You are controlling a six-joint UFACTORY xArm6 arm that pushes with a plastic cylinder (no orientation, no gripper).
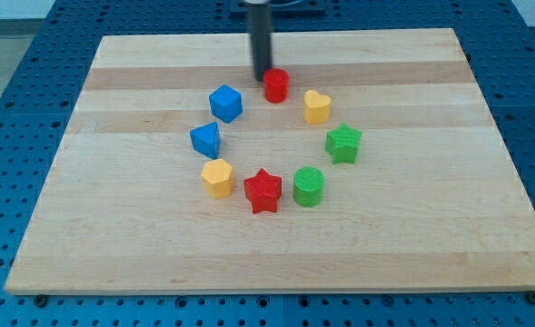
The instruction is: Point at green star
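The green star [343, 143] lies on the wooden board [140, 227] at the right side of a ring of blocks. My tip [262, 75] is at the ring's top, touching or just left of the red cylinder [277, 85], well up and left of the green star. The rod comes down from the view's top edge.
The ring also holds a yellow heart [317, 107], a green cylinder [309, 186], a red star [262, 191], a yellow hexagon-like block [217, 177], a blue triangular block [206, 140] and a blue cube [225, 104]. A blue perforated table surrounds the board.
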